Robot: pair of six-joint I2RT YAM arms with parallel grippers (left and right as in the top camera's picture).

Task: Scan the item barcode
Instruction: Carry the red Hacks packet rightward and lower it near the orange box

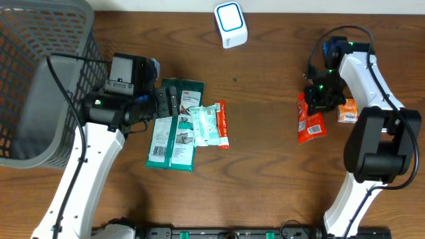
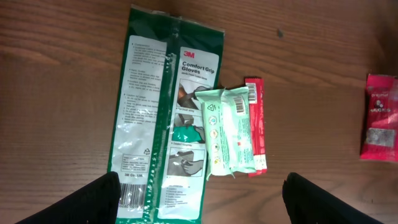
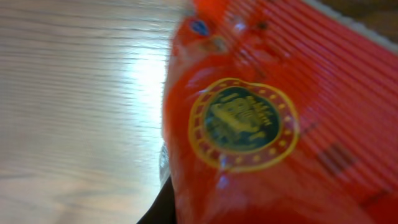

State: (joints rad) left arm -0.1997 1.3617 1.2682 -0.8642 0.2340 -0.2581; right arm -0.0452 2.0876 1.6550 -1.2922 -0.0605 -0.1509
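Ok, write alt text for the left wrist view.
Green 3M glove packet flat on a wooden table, a pale green packet overlapping its right edge, a slim red packet beside that. Open left gripper frames the bottom; another red pouch far right.

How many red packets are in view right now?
2: a slim red packet beside the mint pack mid-table, and a red pouch held by the right gripper.

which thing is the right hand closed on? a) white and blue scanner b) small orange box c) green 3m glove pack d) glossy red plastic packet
d, the right hand is shut on the glossy red plastic packet, whose red face fills the right wrist view up close.
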